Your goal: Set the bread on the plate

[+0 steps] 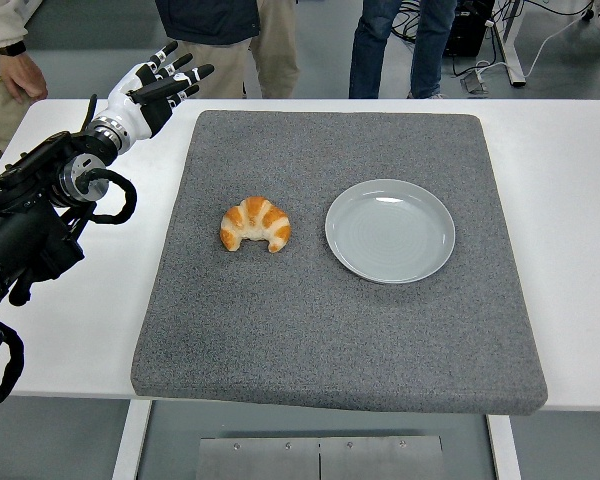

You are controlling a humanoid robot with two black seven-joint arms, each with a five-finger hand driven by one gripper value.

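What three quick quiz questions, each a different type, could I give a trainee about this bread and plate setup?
1. True or false: the bread already lies on the plate.
2. Multiple choice: the left hand is A) gripping the bread, B) open above the table's far left part, C) resting on the plate.
3. Fill in: the bread and the plate both sit on a grey ____.

Key: 1. False, it lies left of the plate, apart from it. 2. B. 3. mat.
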